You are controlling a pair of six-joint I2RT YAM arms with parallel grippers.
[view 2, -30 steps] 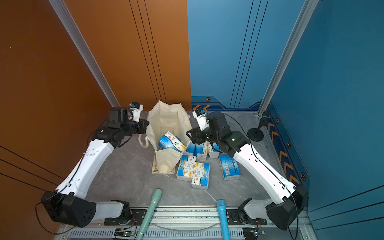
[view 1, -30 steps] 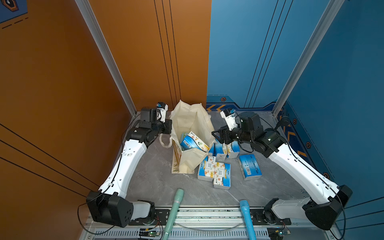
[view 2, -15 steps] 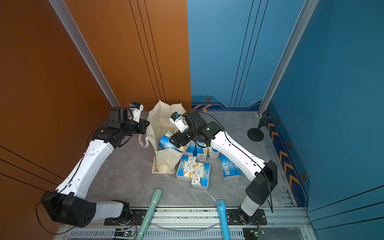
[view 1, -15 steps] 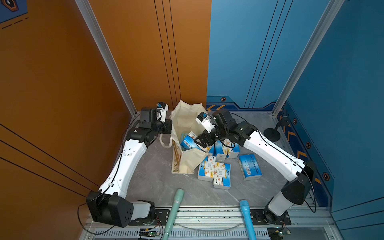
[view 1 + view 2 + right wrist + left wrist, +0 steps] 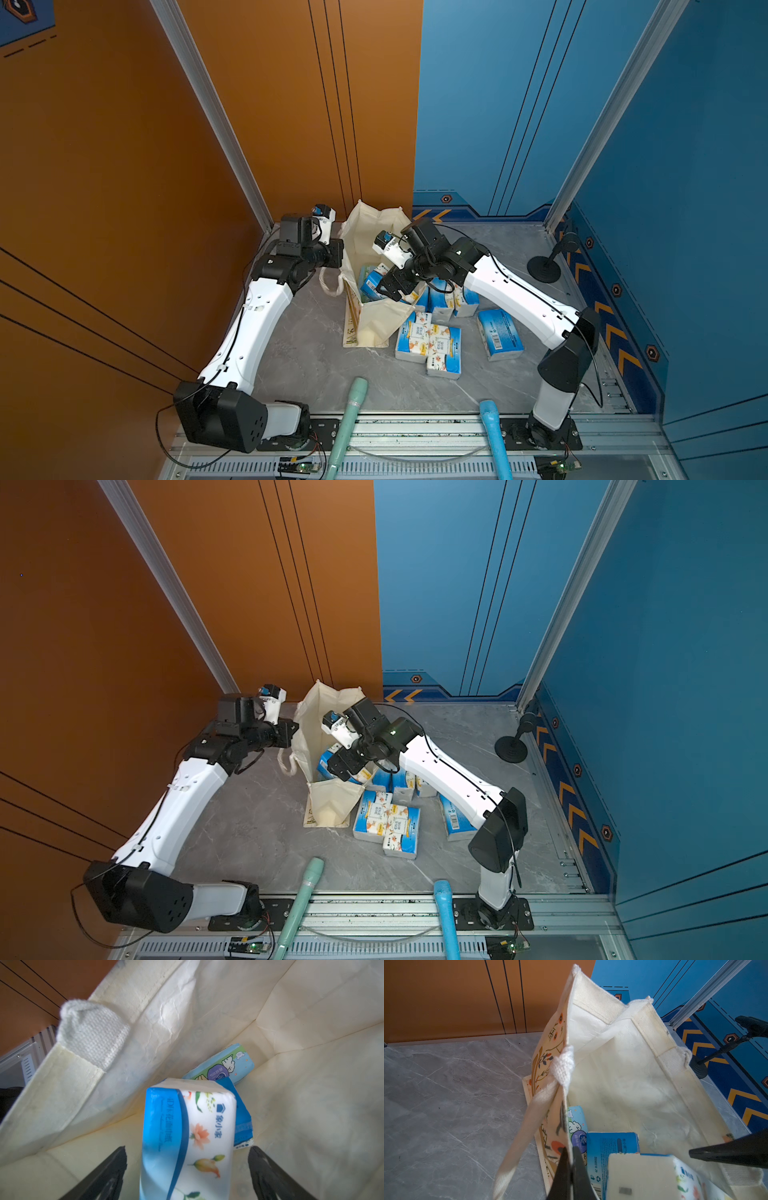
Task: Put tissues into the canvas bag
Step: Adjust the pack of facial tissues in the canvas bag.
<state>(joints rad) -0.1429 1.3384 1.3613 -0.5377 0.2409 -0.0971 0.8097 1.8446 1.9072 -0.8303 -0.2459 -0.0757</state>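
Note:
The cream canvas bag [image 5: 365,245] [image 5: 320,725] stands at the back of the grey table with its mouth wide. My left gripper [image 5: 570,1159] is shut on the bag's side wall near a handle. My right gripper [image 5: 187,1148] is open inside the mouth of the canvas bag [image 5: 291,1022]. A floral blue-and-white tissue pack [image 5: 187,1136] lies between its fingers with a gap on each side. A second blue pack [image 5: 242,1118] and a cartoon-print pack [image 5: 224,1066] lie deeper in. Several more tissues [image 5: 428,343] sit on the table right of the bag.
A single blue pack [image 5: 498,338] lies apart to the right, and upright packs [image 5: 446,297] stand under my right forearm. A black stand [image 5: 544,268] is at the back right. A teal pole [image 5: 351,415] and a blue pole [image 5: 492,432] lean over the front edge.
My right gripper has swung left from beside the bag into its mouth, and its fingers have spread wider. The left arm and the bag have stayed put.

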